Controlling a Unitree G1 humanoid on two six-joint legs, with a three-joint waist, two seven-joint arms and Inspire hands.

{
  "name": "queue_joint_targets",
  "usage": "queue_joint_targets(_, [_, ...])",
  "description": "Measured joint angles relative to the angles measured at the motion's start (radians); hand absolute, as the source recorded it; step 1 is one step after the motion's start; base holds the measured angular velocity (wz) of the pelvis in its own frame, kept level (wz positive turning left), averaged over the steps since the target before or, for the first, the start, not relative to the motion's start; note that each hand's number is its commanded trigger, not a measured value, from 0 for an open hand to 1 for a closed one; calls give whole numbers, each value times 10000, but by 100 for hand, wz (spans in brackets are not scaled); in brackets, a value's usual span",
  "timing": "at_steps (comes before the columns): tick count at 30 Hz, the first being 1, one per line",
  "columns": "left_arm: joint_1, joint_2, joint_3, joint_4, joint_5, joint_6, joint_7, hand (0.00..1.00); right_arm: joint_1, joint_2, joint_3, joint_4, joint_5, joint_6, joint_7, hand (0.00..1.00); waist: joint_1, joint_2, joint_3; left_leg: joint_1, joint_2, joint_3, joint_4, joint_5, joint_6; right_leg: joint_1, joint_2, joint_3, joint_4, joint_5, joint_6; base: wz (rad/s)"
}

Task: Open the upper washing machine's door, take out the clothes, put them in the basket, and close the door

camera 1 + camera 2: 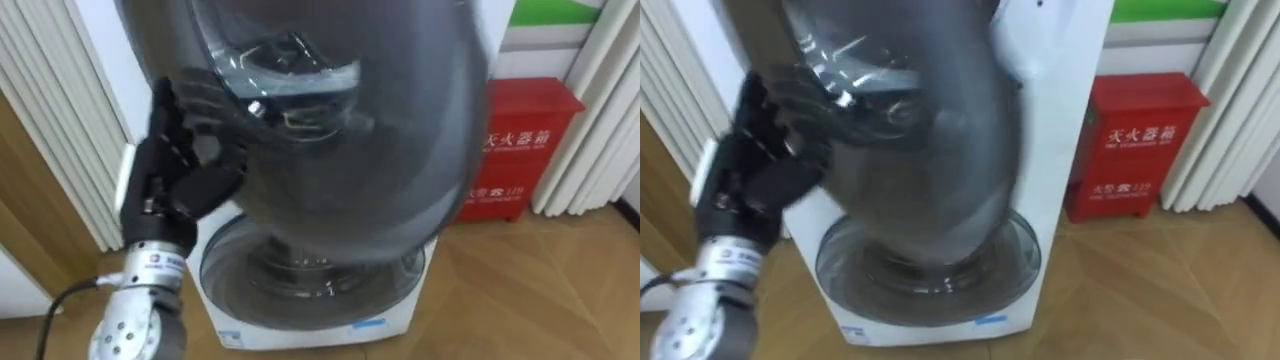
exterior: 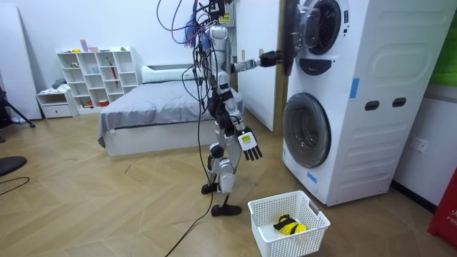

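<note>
Beside the washing machine point(image 2: 360, 107), left robot hand point(image 1: 175, 165) pushes its door point(image 1: 340, 130) with straight fingers; a slip could let it swing shut. Right robot hand point(image 2: 250, 145) dangles spread.

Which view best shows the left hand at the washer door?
Left eye view: the left hand shows close up, fingers straight against the door. The right eye view shows the same; the room view, it small.

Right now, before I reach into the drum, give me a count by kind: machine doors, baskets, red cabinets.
Machine doors: 2, the upper door open, the lower door shut.
Baskets: 1, the white basket on the floor.
Red cabinets: 1, the red cabinet beside the machines.
Total: 4.
</note>
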Motion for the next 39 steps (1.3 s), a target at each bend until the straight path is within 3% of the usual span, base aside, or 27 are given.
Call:
queue_joint_targets(2, [36, -2, -645, 624, 39, 266, -256, 0, -159, 15, 156, -5, -55, 0, 11, 0, -30, 12, -3, -37, -2, 11, 1, 1, 2, -64, 1, 32, 5, 0, 0, -6])
queue_joint_targets(4, [117, -27, -1557, 1115, 108, 781, -690, 0, -304, 43, 160, -41, -67, -10, 30, 0, -85, -106, 71, -56, -1, 70, 1, 1, 2, -101, 2, 54, -1, -7, -11, -7])
queue_joint_targets(8, [129, -56, -2116, 2026, 115, 854, -1303, 0, -335, 43, 122, 3, -267, -13, 155, 0, -315, -395, 145, -68, 9, 112, 15, 3, -2, -141, 15, 78, -14, -25, -37, -5])
queue_joint_targets(10, [129, -40, -2127, 2377, 126, 866, -1456, 0, -233, 36, 113, 0, -317, -12, 229, 0, -358, -517, 59, -162, 19, 216, 14, 3, -2, -269, 26, 164, -14, -20, -43, -12])
queue_joint_targets(12, [135, -22, -2136, 2508, 147, 889, -1475, 0, -132, 38, 114, 1, -314, -9, 244, 0, -361, -546, 35, -148, 20, 264, 14, 3, -2, -274, 25, 189, -3, -18, -42, -7])
queue_joint_targets(14, [145, -21, -2138, 2652, 165, 896, -1477, 0, -109, 37, 109, 2, -298, -9, 239, 0, -346, -520, 14, -98, 27, 296, 5, 3, -2, -251, 27, 198, 7, -15, -41, -5])
queue_joint_targets(17, [323, 24, -2188, 3393, 422, 841, -1475, 0, -84, 18, 111, -38, -359, -8, 215, 0, -328, -352, -126, 27, 39, 338, -20, 3, -2, -182, 58, 274, 15, -14, -43, -13])
queue_joint_targets(20, [759, 28, -2113, 5347, 990, 573, -1474, 0, -14, 16, 65, -40, -363, -1, 231, 0, -255, -273, -132, 498, 88, 338, -255, 3, -2, 104, 176, 433, -48, -14, -45, -23])
queue_joint_targets(21, [1058, 51, -1921, 6278, 1289, 591, -1465, 0, 14, 20, -10, -43, -346, -7, 227, 0, -264, -229, -167, 607, 99, 317, -254, 3, -2, 255, 192, 406, -144, -6, -59, -24])
queue_joint_targets(24, [1681, 90, -1264, 8320, 1903, 570, -1407, 0, 245, -6, -209, -42, -203, -12, 91, 0, -138, -302, -118, 683, 103, 331, -253, 2, -3, 347, 201, 374, -212, -2, -66, -7])
queue_joint_targets(27, [2194, 135, 208, 10103, 2594, 338, -1133, 0, 465, 32, -573, 26, -182, 10, 207, 0, 314, -376, -73, 645, 102, 327, -288, -8, -18, 233, 220, 404, -312, 15, -93, -6])
queue_joint_targets(29, [2516, 356, 1243, 11322, 2608, 246, -662, 0, 468, 35, -675, 247, -120, 37, 240, 0, 572, -410, -70, 615, 150, 295, -377, -58, -96, 234, 284, 416, -320, 27, -111, -4])
queue_joint_targets(30, [2694, 640, 1817, 12103, 2692, 202, -232, 0, 494, 44, -680, 276, -62, 66, 248, 0, 741, -432, -79, 658, 223, 335, -419, -151, -172, 231, 363, 414, -323, 35, -125, 0])
queue_joint_targets(31, [2938, 861, 1982, 12569, 2729, 208, 260, 0, 528, 29, -673, 285, -38, 64, 286, 0, 862, -472, -101, 683, 241, 336, -424, -175, -176, 244, 379, 417, -329, 42, -137, 0])
queue_joint_targets(33, [3555, 1033, 2045, 12907, 2987, 313, 729, 0, 610, -59, -674, 355, 25, 53, 308, 0, 1021, -398, -98, 774, 242, 334, -419, -244, -151, 303, 377, 422, -324, 55, -114, 2])
queue_joint_targets(35, [3892, 893, 2061, 13051, 3251, 618, 887, 0, 602, -90, -677, 470, 123, 34, 290, 0, 1121, -296, -85, 751, 210, 287, -376, -282, -93, 398, 332, 390, -326, 87, -62, 11])
queue_joint_targets(37, [4044, 454, 2221, 13052, 3270, 928, 915, 0, 532, -88, -673, 726, 374, -50, 297, 0, 1121, -221, -83, 638, 172, 145, -309, -308, -49, 407, 264, 264, -325, 107, -29, 16])
queue_joint_targets(39, [3974, 155, 2228, 13050, 3494, 1006, 892, 0, 531, -84, -675, 758, 471, -72, 319, 0, 1118, -219, -85, 601, 174, 77, -263, -310, -51, 445, 250, 171, -327, 107, -29, 12])
